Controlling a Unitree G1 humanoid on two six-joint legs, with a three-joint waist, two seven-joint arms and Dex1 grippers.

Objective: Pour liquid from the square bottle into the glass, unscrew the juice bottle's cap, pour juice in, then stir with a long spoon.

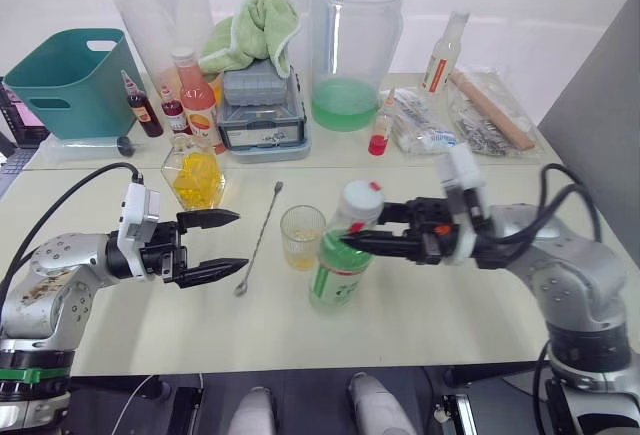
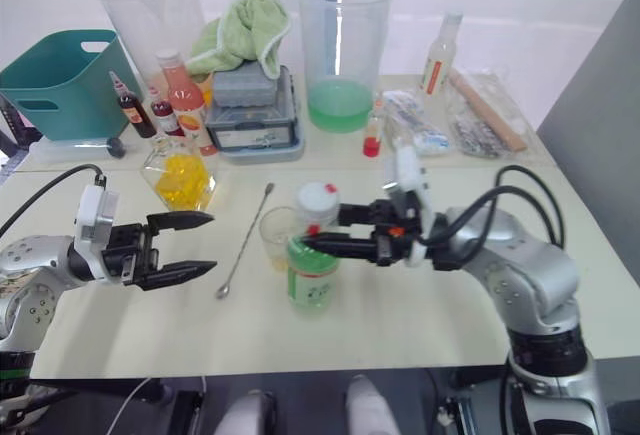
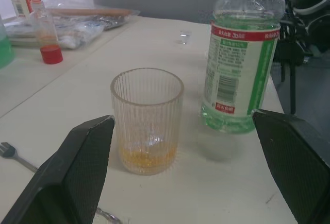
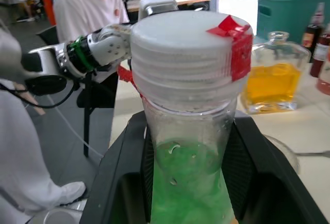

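The juice bottle (image 1: 340, 265) is held a little off the table just right of the glass (image 1: 301, 236), the right gripper (image 1: 352, 232) closed sideways around its neck under the cap (image 1: 359, 198), while the left gripper (image 1: 228, 245), jaws spread and empty, is the free one nearest that cap

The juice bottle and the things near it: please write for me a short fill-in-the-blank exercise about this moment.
1. The right gripper is closed around the neck of the ____ bottle.
2. The cap on that bottle is white with a piece of ____ tape.
3. The glass holds a little ____ liquid.
4. The left gripper is ____ and holds nothing.

Missing words: juice; red; yellow; open
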